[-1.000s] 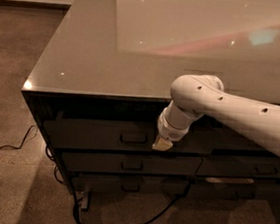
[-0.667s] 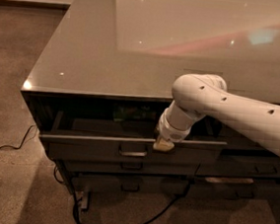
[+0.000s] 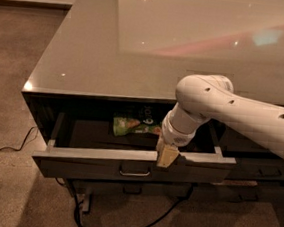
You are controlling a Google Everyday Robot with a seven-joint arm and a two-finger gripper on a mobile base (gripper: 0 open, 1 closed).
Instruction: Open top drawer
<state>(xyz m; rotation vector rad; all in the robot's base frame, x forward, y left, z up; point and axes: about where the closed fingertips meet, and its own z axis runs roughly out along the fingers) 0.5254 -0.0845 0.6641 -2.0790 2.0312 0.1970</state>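
The gripper [image 3: 167,156] touches the front rim of the open top drawer [image 3: 96,169].

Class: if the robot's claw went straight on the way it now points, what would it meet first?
The claw points down at the front of the top drawer. It would meet that front's upper rim almost at once, perhaps touching it now; depth is unclear.

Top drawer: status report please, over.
Arm's tool on the front rim of the top drawer, right of its handle. Drawer well open; green packet inside. Nothing visibly in the way.
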